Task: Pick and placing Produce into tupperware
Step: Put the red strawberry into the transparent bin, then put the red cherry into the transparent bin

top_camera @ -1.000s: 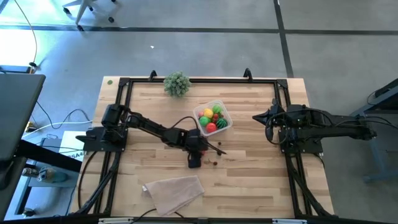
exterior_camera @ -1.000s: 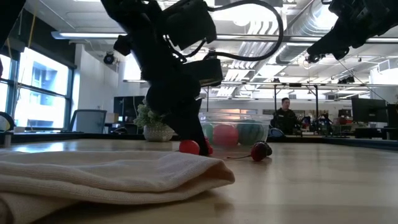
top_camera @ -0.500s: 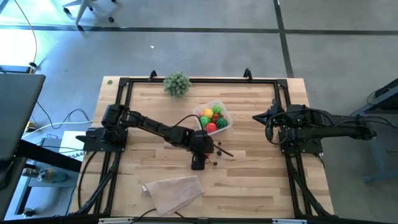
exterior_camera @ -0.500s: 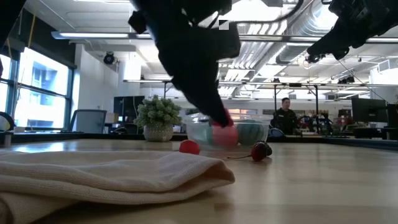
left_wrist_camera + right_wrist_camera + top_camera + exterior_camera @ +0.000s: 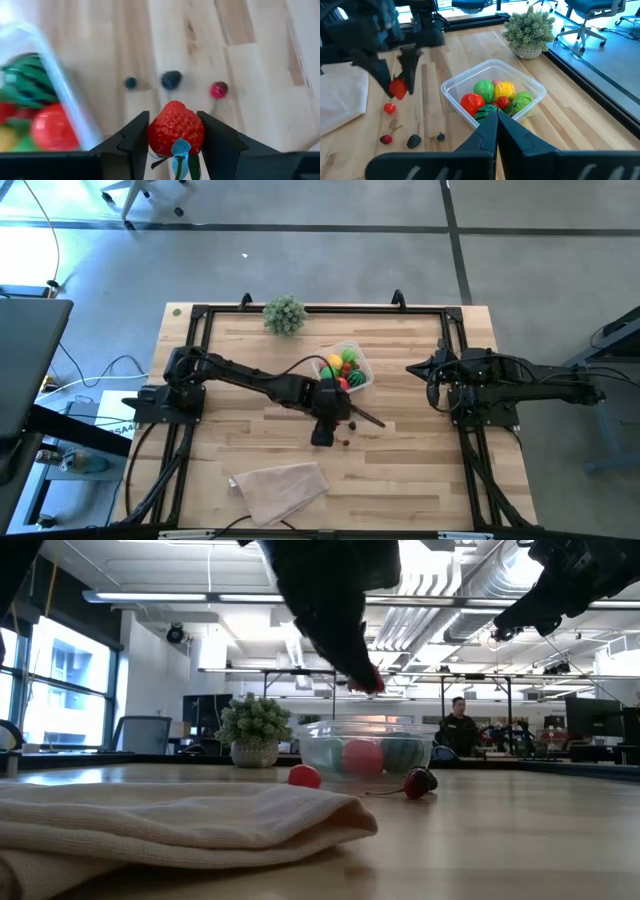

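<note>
One strawberry held above the table

Two arms are showing. At left, a cloth [image 5: 279,488] is lying near the front edge and a plant [image 5: 284,313] is sitting at the back. Mid-table, the left gripper [image 5: 174,131] is pinching a strawberry [image 5: 175,128] in the air, just beside the tupperware [image 5: 361,366]. Four small berries [image 5: 413,141] are lying on the wood below it. The tupperware is holding mixed produce [image 5: 483,91]. At right, the right gripper [image 5: 492,127] is waiting with fingers closed, empty.
</note>
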You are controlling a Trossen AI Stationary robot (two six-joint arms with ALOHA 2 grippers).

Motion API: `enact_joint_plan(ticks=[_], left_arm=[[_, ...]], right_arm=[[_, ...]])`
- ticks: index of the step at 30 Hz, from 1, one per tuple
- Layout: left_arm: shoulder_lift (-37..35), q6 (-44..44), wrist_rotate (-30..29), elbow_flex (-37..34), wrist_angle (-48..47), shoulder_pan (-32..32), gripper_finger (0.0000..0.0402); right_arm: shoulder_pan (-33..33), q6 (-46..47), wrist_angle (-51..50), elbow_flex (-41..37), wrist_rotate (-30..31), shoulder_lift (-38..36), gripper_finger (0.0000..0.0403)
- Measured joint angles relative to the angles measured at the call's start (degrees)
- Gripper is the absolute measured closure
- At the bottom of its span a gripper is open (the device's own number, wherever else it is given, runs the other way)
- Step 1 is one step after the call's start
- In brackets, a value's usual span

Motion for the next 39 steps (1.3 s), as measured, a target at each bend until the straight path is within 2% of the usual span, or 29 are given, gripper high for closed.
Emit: enact_joint_plan(ticks=[5,11,14,22,32,39], left_arm=[[0.0,1.3,-0.3,5.2,-4.4,3.7,0.0272],[-0.1,2.4,-0.7,9.1,-8.3,10.0,0.0244],[-0.1,2.4,-0.5,9.6,-10.5,13.6,0.0246],[-0.2,2.4,7.5,7.1,-11.8,21.1,0.029],[-0.2,2.4,9.7,5.3,-11.4,22.0,0.0329],[-0.2,3.1,18.5,5.3,-13.4,20.6,0.0346]], right_arm=[[0.0,0.0,0.0,0.0,0.0,0.0,0.0402],[0.0,0.0,0.0,0.0,0.0,0.0,0.0402],[0.0,0.0,0.0,0.0,0.0,0.0,0.0402],[0.0,0.0,0.0,0.0,0.0,0.0,0.0402],[0.0,0.0,0.0,0.0,0.0,0.0,0.0402],[0.0,0.0,0.0,0.0,0.0,0.0,0.0402]])
